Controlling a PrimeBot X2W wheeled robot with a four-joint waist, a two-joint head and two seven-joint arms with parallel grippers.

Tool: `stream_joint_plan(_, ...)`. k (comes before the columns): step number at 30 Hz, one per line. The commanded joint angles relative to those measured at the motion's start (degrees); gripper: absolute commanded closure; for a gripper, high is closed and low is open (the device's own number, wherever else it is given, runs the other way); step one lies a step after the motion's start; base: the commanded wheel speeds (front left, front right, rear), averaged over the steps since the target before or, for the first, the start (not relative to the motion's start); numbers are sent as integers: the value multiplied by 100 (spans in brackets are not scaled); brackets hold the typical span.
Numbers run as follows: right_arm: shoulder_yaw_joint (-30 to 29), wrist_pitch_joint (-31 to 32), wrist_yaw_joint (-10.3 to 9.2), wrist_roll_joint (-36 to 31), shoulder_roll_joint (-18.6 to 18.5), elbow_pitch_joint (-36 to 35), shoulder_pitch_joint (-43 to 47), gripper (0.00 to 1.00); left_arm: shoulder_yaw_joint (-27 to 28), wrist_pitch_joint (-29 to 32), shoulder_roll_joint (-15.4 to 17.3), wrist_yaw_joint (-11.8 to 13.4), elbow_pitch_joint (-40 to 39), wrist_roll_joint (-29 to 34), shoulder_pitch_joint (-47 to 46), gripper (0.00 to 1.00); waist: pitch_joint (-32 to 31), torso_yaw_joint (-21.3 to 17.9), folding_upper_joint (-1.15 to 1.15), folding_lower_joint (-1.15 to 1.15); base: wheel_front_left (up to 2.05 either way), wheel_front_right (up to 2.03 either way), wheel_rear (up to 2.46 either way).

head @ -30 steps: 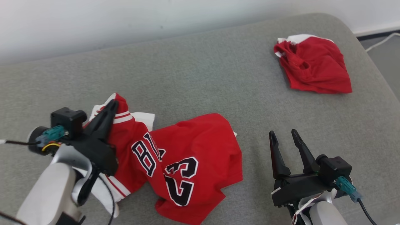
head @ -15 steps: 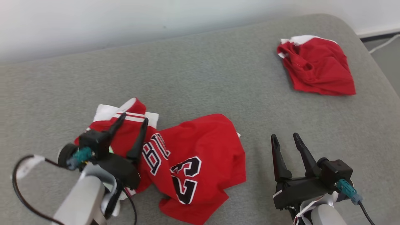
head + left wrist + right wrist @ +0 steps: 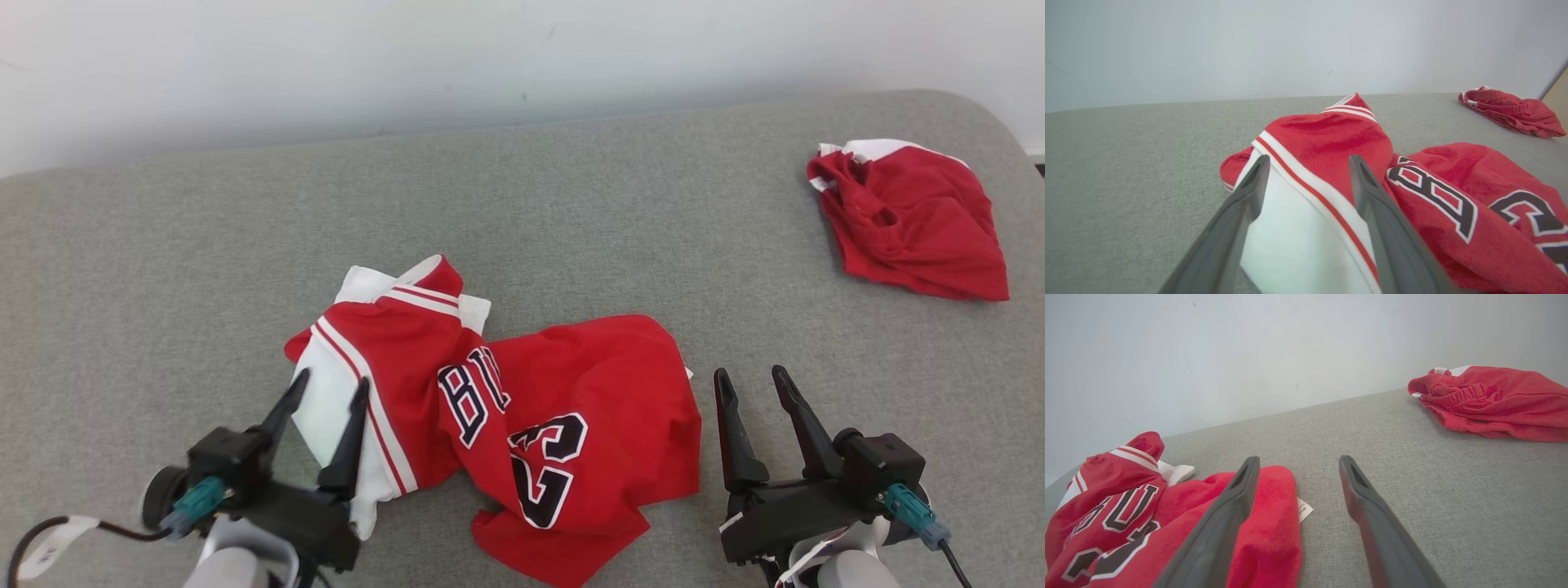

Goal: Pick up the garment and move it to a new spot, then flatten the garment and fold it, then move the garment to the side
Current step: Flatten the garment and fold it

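- We count two red garments on the grey cushion (image 3: 571, 188): the crumpled jersey (image 3: 563, 384) near the middle, and a smaller bundle (image 3: 914, 229) well apart at far right.
- We count two grippers: the left gripper (image 3: 329, 385) spread wide at the jersey's white edge, and the right gripper (image 3: 749, 377) spread wide, empty, just beside the jersey.

A grey, fabric-covered bench (image 3: 571, 204) with a rounded far corner carries two pieces of clothing. A crumpled red jersey (image 3: 588, 384) with a white panel, red-and-white striped trim, black white-edged letters and the number 23 lies bunched near the front edge, partly folded over itself. Well apart from the jersey, beyond it and to its right by the rounded corner, lies a smaller rumpled red garment (image 3: 914, 229) with white at its far edge.
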Motion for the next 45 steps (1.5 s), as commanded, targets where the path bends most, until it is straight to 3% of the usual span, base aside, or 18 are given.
stream_joint_plan(1, 5, -10, -2, -14, -34, -2, 49, 0, 40, -25, 49, 26, 14, -47, 101, 0, -36, 46, 0, 0, 0, 0, 0)
stream_joint_plan(10, 41, -10, -2, -20, -126, -21, 45, 0, 361, -30, 261, 77, 608, -305, 184, 0, 40, -40, 0, 0, 0, 0, 0)
stream_joint_plan(21, 110, -10, -2, 2, -186, 28, -70, 0, 337, -61, 158, -122, 1429, -417, -150, 0, 106, -278, 0, 0, 0, 0, 0)
stream_joint_plan(22, 107, -10, -2, 8, -193, 37, -73, 0, 327, -54, 144, -143, 1513, -439, -178, 9, 102, -294, 0, 0, 0, 0, 0)
stream_joint_plan(23, 109, -11, -2, 13, -195, 43, -77, 0, 324, -59, 138, -173, 1594, -438, -215, 46, 95, -309, 0, 0, 0, 0, 0)
stream_joint_plan(24, 108, -11, -2, 17, -194, 48, -77, 0, 293, -60, 131, -172, 1669, -413, -241, 98, 86, -320, 0, 0, 0, 0, 0)
stream_joint_plan(25, 105, -10, -2, 17, -195, 50, -75, 0, 273, -64, 121, -183, 1722, -394, -262, 100, 76, -327, 0, 0, 0, 0, 0)
stream_joint_plan(39, 122, -10, -2, -19, -171, 90, 21, 0, 235, -139, 14, -275, 2022, -334, -374, 100, -132, -198, 0, 0, 0, 0, 0)
stream_joint_plan(40, 132, -10, -2, -16, -172, 93, 23, 0, 232, -139, 20, -270, 2008, -310, -389, 22, -141, -204, 0, 0, 0, 0, 0)
stream_joint_plan(41, 137, -11, -2, -12, -174, 90, 24, 0, 233, -141, 27, -249, 2001, -304, -393, 0, -146, -213, 0, 0, 0, 0, 0)
stream_joint_plan(45, 145, -11, -2, 17, -201, 82, 25, 0, 79, 45, 104, -329, 2149, -192, -470, 0, -138, -256, 0, 0, 0, 0, 0)
